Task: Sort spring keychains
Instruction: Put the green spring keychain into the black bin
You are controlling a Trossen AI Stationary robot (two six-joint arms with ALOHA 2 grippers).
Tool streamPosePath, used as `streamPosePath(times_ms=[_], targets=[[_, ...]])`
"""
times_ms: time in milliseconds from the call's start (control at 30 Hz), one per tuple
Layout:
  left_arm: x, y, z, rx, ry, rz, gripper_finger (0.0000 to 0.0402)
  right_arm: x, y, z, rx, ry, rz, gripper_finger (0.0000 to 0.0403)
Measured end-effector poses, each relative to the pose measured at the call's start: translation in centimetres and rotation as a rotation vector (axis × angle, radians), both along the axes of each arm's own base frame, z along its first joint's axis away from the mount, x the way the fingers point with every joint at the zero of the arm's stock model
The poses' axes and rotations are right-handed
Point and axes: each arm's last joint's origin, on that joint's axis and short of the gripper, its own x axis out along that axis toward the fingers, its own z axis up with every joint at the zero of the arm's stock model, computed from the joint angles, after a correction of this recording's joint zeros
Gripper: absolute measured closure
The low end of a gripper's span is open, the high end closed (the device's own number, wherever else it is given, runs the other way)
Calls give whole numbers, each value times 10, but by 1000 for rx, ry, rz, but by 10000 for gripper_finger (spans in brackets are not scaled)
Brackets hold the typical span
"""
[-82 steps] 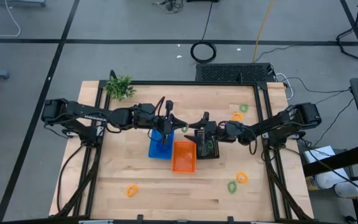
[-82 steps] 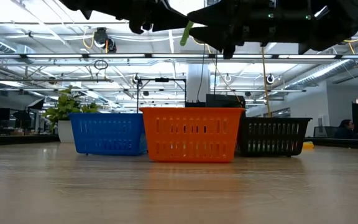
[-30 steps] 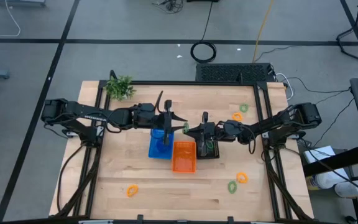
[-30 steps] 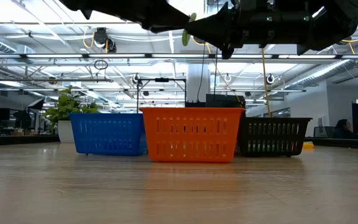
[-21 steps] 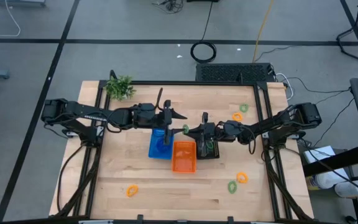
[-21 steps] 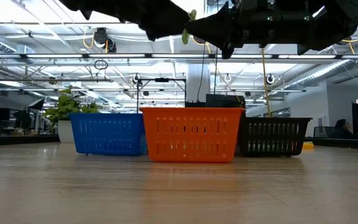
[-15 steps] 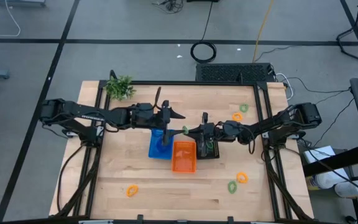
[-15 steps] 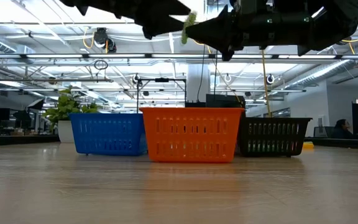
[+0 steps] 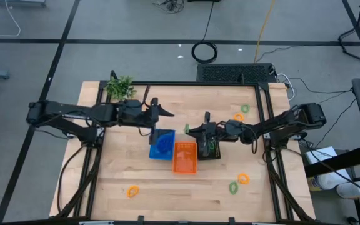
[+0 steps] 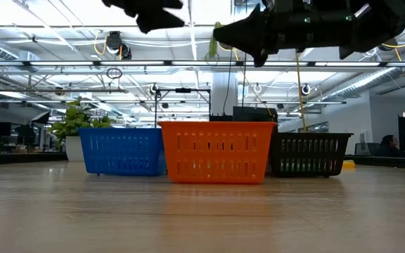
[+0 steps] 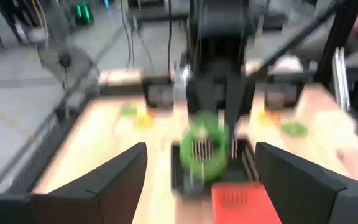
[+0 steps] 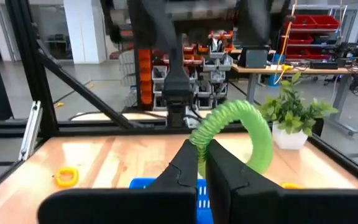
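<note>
Workshop table (image 9: pixel 142 181): holding blue, orange and black baskets mid-table.
Right gripper (image 9: pixel 189 130): pinching a green spring keychain (image 12: pixel 241 127) in the air left of the black basket (image 9: pixel 209 149).
Left gripper (image 9: pixel 161 112): hanging open, far-left of it.

Left arm (image 9: pixel 74 114): you see dark jointed links with black cable.
Right arm (image 9: pixel 274 128): same dark build.
Fingers (image 11: pixel 104 183): flat, black, wedge-shaped, matte.

Bright, even overhead room light; the left wrist view is motion-blurred, the others sharp.
</note>
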Motion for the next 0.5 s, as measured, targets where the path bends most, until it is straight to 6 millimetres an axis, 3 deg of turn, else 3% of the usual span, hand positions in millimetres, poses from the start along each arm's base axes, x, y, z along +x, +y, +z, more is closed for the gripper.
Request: streamPosePath(times_ms=[200, 500], targets=[[-9, 2, -5, -34, 91, 23, 93, -13, 3, 13, 49, 64, 12, 403], [-17, 6, -5, -49, 130, 123, 94, -49, 20, 25, 72, 268, 6, 403]])
